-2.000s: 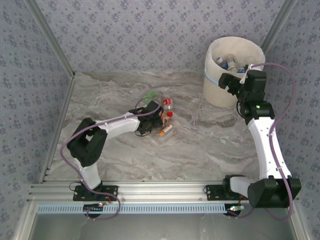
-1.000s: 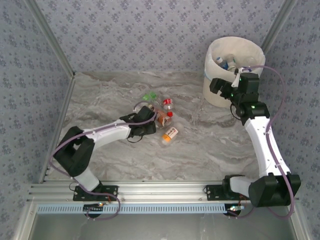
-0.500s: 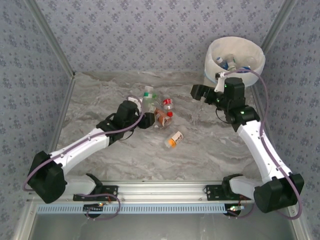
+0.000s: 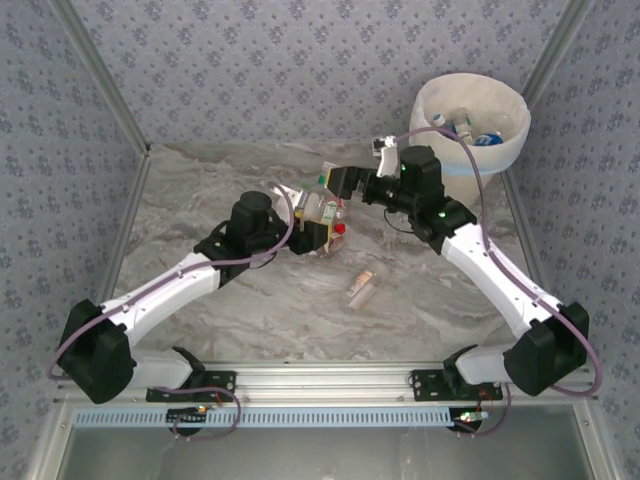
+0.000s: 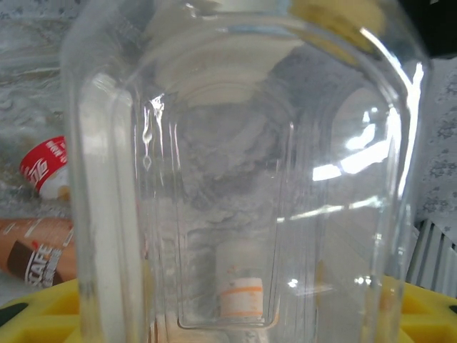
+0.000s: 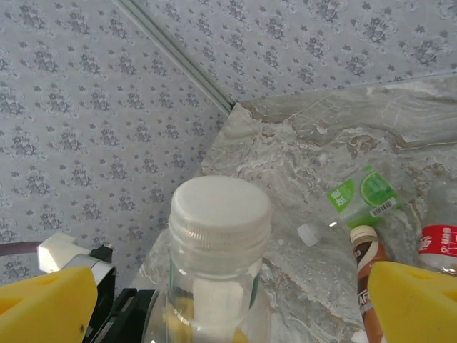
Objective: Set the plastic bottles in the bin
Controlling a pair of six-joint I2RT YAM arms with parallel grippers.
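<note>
My left gripper (image 4: 313,216) is shut on a clear plastic bottle (image 4: 320,203) with a white cap, held up off the table; up close, its clear body (image 5: 228,179) sits between my yellow fingers (image 5: 43,311). My right gripper (image 4: 338,181) is open, its yellow fingertips (image 6: 46,307) standing either side of that bottle's white cap (image 6: 221,211) without touching it. Three more bottles lie below: green-labelled (image 6: 360,196), brown (image 6: 368,261) and red-labelled (image 6: 439,246). An orange-labelled bottle (image 4: 362,288) lies alone on the table. The cream-white bin (image 4: 470,155) stands at the far right with several bottles (image 4: 462,126) inside.
The marble tabletop (image 4: 220,180) is walled by patterned panels with metal corner posts (image 4: 100,80). A white cap (image 6: 305,234) sits on the neck of the green-labelled bottle. An aluminium rail (image 4: 320,380) runs along the near edge by the arm bases.
My left arm has lifted the clear bottle out of the pile. My right arm has swung left from the bin to the bottle's cap. The orange-labelled bottle has rolled toward the front right.
</note>
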